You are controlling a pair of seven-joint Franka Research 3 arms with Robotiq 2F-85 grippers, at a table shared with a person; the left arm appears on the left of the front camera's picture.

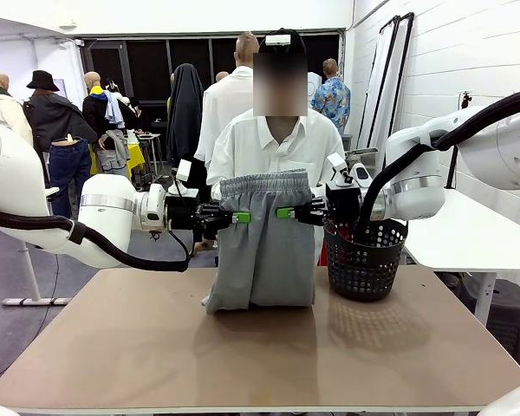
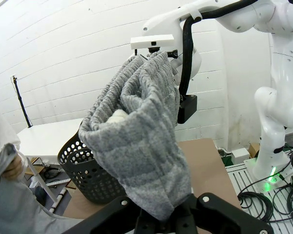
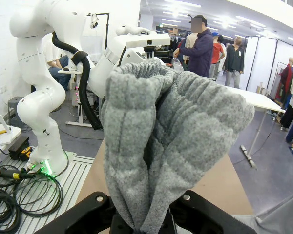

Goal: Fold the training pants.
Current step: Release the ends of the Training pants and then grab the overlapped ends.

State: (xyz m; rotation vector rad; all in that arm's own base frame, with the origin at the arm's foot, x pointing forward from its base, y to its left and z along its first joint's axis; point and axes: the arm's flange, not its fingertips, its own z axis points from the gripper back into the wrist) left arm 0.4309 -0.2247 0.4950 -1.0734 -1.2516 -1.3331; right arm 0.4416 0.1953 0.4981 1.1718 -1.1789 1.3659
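Training pants (image 1: 267, 251) hanging onto brown table (image 1: 156, 364), white brick wall (image 1: 485, 52)

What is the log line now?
left pincer: shut on training pants | right pincer: same | state: hanging, lower end on table

Surface: we see the brown counter (image 1: 139, 347) spread out below the left end effector (image 1: 241, 217) and the right end effector (image 1: 284, 212).
Basket: we find the black mesh basket (image 1: 364, 264) standing upright on the counter, just below the right end effector on its outer side.
Cloth: we see the lower edge of the training pants (image 1: 264, 256) resting on the counter, beneath the gap between the two end effectors.
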